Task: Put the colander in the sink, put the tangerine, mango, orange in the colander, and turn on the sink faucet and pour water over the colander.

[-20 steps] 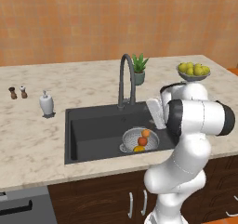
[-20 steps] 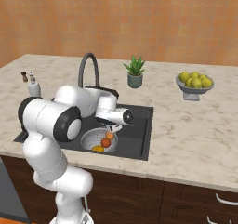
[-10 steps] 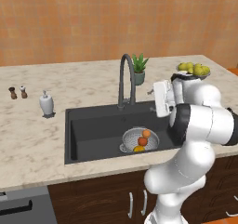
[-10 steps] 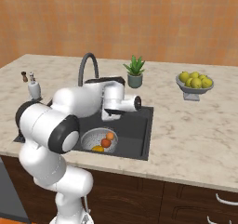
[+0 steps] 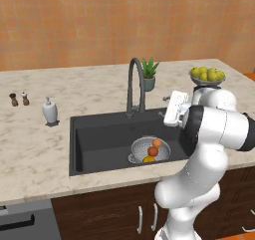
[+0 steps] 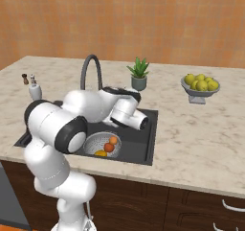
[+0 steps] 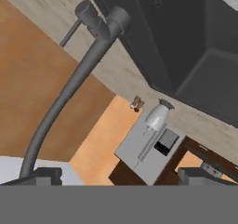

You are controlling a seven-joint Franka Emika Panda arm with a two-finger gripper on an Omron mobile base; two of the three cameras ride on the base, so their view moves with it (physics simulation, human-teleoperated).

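Note:
The colander (image 5: 149,150) sits in the right part of the dark sink (image 5: 99,139), seen also as the colander (image 6: 101,144). The tangerine, mango and orange lie inside it as three small orange, red and yellow fruits (image 5: 153,151); I cannot tell which is which. The dark gooseneck sink faucet (image 5: 133,84) rises behind the basin. My gripper (image 5: 171,112) hovers open just right of the faucet, above the sink's back right corner. In the hand view the faucet (image 7: 69,90) and its side lever (image 7: 87,10) lie ahead of my gripper (image 7: 121,176). Water is out of view.
A white soap dispenser (image 5: 49,111) and two small shakers (image 5: 19,99) stand on the counter left of the sink. A potted plant (image 5: 149,73) stands behind the faucet. A footed bowl of yellow-green fruit (image 5: 206,76) is at the far right.
The hand has risen from over the colander and swung back toward the faucet. The colander and fruits have not moved. The jaws stayed open.

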